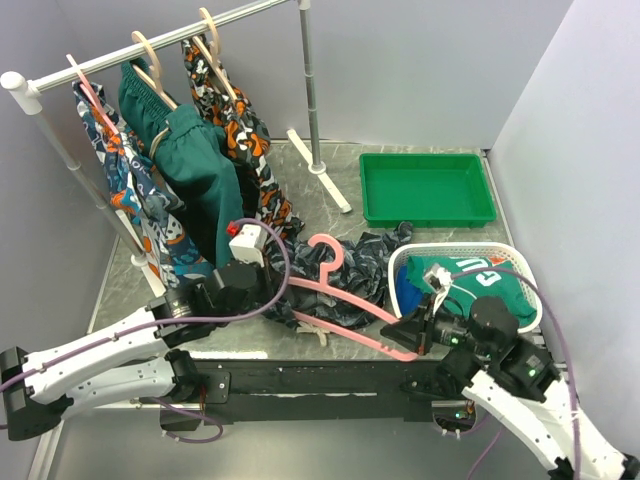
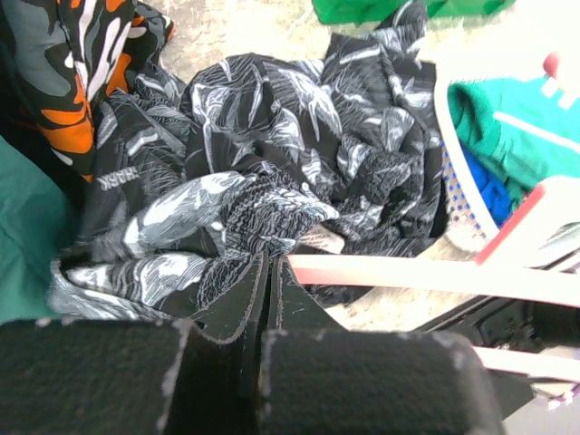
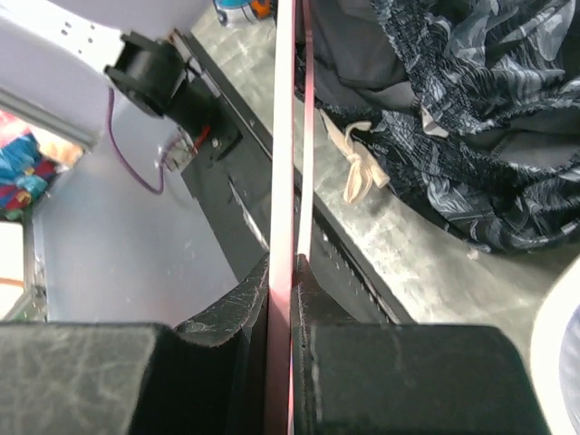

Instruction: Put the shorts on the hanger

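2 grippers logged. R gripper [image 3: 283, 270]: clamped on thin bar of pink hanger [image 3: 284, 109]. L gripper [image 2: 270, 267]: jaws closed to a sliver at edge of camo shorts [image 2: 272, 154]; cloth pinch not confirmable. Shorts: crumpled on table [image 1: 340, 165] betw. arms, partly under hanger, beside white basket [image 1: 462, 250]. Step judged: shorts to be fed onto bar. Advised: waistband to be located & gripped firmly, hanger to be held steady, drawstring [image 3: 358, 172] to be kept off bar.
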Motion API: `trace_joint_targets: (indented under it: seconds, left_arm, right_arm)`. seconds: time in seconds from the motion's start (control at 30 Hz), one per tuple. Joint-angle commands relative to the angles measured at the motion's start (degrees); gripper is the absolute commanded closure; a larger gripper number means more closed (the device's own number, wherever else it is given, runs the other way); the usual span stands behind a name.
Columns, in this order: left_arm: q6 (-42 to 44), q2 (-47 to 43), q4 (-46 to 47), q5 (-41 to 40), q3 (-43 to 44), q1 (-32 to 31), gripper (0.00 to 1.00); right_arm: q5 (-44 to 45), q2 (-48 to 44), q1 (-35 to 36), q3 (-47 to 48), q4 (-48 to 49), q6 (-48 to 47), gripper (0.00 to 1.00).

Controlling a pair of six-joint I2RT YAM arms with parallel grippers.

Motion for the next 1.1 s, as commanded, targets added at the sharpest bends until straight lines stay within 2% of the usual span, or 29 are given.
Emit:
trace_joint_targets:
  seconds: [0.0,0.23,0.4,0.5,0.57,0.6,0.63,0.67,0.83,1.07]
  left_arm:
    - [-4.3,-1.19,3.27,1.83,0.06,-0.49,0.99]
    - [-7.11,3.64,2.83,1.74,3.58,-0.49,0.99]
    - [-6.5,6.02,1.69,2.35,6.39,-0.49,0.88]
    - [-4.58,6.11,1.42,4.54,7.45,-0.49,0.76]
    - [-2.73,6.02,1.69,5.34,8.15,-0.49,0.64]
    - [-2.03,6.02,1.95,5.43,8.41,-0.49,0.55]
    - [-0.89,6.28,1.78,5.52,8.68,-0.49,0.39]
    - [-0.44,6.63,1.17,5.34,9.81,-0.49,0.36]
    - [4.03,8.74,2.82,4.55,13.25,-0.49,0.35]
    - [15.46,12.6,14.6,8.5,16.4,-0.49,0.31]
  right_arm:
    - [3.78,-6.2,0.21,-8.25,23.17,6.13,1.0]
    - [10.9,-12.18,0.29,-17.93,29.15,6.14,1.0]
    - [15.29,-12.54,0.38,-20.04,29.78,4.82,1.0]
    - [14.78,-11.76,0.29,-20.4,30.74,4.47,1.0]
    - [14.51,-11.58,0.29,-21.01,31.53,4.38,1.0]
    - [14.51,-11.4,0.21,-21.01,31.53,4.29,1.0]
    - [14.42,-11.4,0.29,-21.1,31.62,4.12,1.0]
    - [14.16,-11.31,0.29,-21.19,31.53,4.03,1.0]
    - [13.28,-11.31,0.29,-21.01,31.71,3.94,1.0]
    - [12.67,-9.38,0.38,-21.01,31.88,3.85,1.0]
